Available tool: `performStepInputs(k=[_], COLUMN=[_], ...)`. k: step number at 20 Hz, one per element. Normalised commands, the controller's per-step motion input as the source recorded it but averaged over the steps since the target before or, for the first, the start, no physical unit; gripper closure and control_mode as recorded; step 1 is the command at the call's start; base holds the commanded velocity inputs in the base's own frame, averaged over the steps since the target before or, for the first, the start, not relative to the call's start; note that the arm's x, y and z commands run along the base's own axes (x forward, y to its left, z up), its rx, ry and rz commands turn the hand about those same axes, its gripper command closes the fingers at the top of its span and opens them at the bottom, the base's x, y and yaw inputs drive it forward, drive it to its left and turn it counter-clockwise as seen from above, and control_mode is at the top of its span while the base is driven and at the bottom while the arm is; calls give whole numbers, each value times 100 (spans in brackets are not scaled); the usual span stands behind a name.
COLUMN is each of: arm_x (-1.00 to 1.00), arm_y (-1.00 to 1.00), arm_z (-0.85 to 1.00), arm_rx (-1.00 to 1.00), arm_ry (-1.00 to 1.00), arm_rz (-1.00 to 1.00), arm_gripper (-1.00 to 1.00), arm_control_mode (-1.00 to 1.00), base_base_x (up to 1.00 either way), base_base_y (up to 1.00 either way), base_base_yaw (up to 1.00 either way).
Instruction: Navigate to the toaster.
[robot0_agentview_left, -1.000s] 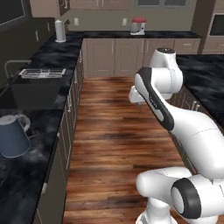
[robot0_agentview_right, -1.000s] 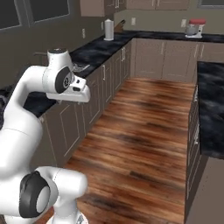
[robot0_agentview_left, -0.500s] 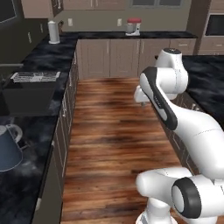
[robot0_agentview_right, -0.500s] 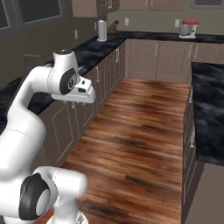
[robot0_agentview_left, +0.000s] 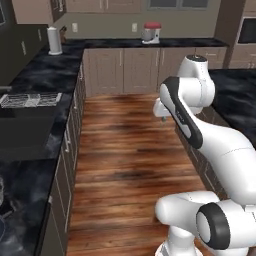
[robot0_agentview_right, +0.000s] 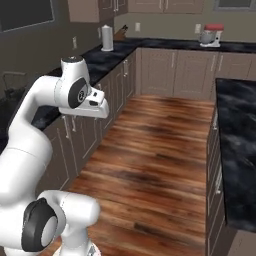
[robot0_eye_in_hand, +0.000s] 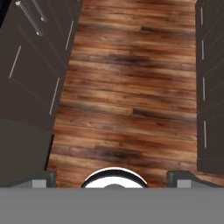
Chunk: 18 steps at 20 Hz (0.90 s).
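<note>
No toaster is appearing on any bench stretch in these views. The gripper (robot0_eye_in_hand: 112, 178) is pointing down at the wood floor (robot0_eye_in_hand: 131, 87), its tips standing wide apart at the lower frame edge, holding nothing. A red mixer (robot0_agentview_left: 151, 33) is sitting on the far bench (robot0_agentview_left: 165, 43), upper centre; a white canister (robot0_agentview_left: 54, 41) is standing upper left.

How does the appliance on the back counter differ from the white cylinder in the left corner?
The stand mixer is red-topped with a silver bowl and stands mid back counter; the white cylinder is plain, tall and slim, standing in the corner beside a knife block. Both stand upright on black countertop.
</note>
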Motion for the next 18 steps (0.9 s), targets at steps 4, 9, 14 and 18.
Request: performStepInputs(k=[4,9,14,18], arm_x=[0,0,0,0], arm_y=[0,0,0,0], arm_z=[0,0,0,0], arm_rx=[0,0,0,0], arm_ry=[0,0,0,0], arm_rz=[0,0,0,0], arm_gripper=[-100,-100,-100,-100], arm_control_mode=[100,100,100,100], base_base_x=[100,88,49,13], base_base_y=[0,0,-15,-26], base_base_yaw=[-3,-9,-32,-54])
